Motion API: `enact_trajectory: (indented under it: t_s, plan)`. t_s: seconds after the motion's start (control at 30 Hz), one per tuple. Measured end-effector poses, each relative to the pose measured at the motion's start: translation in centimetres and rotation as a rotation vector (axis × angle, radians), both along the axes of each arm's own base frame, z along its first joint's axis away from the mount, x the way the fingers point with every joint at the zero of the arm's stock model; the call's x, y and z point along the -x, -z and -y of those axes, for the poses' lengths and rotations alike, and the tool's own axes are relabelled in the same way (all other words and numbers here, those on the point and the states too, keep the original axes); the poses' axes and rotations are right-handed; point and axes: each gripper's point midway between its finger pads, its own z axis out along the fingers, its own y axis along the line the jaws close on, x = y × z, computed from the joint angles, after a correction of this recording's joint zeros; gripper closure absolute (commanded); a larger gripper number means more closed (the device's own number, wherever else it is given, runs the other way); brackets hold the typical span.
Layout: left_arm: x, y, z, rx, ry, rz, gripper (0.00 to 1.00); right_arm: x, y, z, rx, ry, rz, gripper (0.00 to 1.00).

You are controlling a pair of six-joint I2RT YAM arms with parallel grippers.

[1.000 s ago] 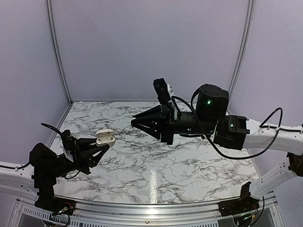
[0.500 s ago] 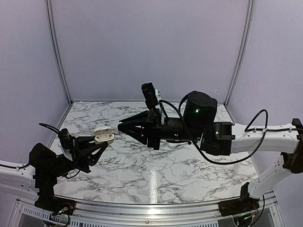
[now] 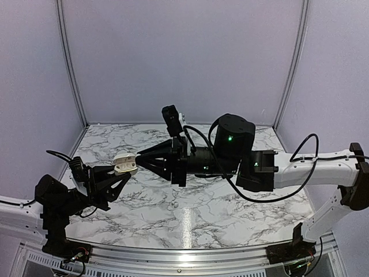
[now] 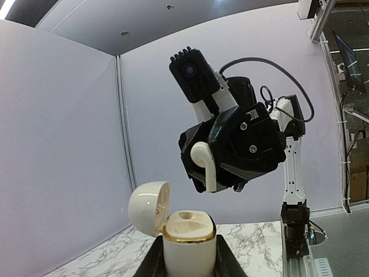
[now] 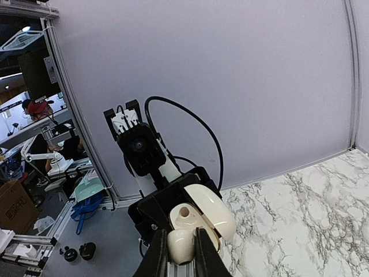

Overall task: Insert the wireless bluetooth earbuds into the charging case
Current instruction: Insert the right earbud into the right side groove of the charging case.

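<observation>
My left gripper [image 3: 118, 171] is shut on the charging case [image 4: 189, 245], holding it upright in the air over the table's left side. Its lid [image 4: 146, 208] is swung open to the left, and a round socket shows in the gold-rimmed top. My right gripper [image 5: 180, 249] is shut on one white earbud [image 5: 180, 244]. In the left wrist view this earbud [image 4: 204, 164] hangs stem down just above the case and slightly right of it. The top view puts the right gripper [image 3: 140, 163] tips right beside the case [image 3: 125, 164]. In the right wrist view the case [image 5: 188, 214] sits just beyond the earbud.
The marble table [image 3: 190, 202] lies below both arms. Pale walls close the back and sides, with a metal rail [image 3: 190, 249] along the near edge. The right arm [image 3: 230, 153] stretches across the middle of the table.
My right arm has swung left across the table, bringing the earbud up to the case. The left gripper, with the case, has stayed almost still.
</observation>
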Motion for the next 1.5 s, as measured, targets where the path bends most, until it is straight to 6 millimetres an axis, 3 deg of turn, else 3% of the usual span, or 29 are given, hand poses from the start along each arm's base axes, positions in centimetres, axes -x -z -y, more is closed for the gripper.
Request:
enact_trajectory:
  t_s: [0.47,1.5]
  plan:
    - [0.0,0.0,0.0,0.001,0.003,-0.001,1.0,-0.3,0.5,-1.6,0.012,-0.005,-0.01,0.89]
    - [0.3,-0.5,-0.7,0.03,0.01,-0.007,1.0,-1.1,0.8,-2.0,0.018,0.043,-0.008,0.91]
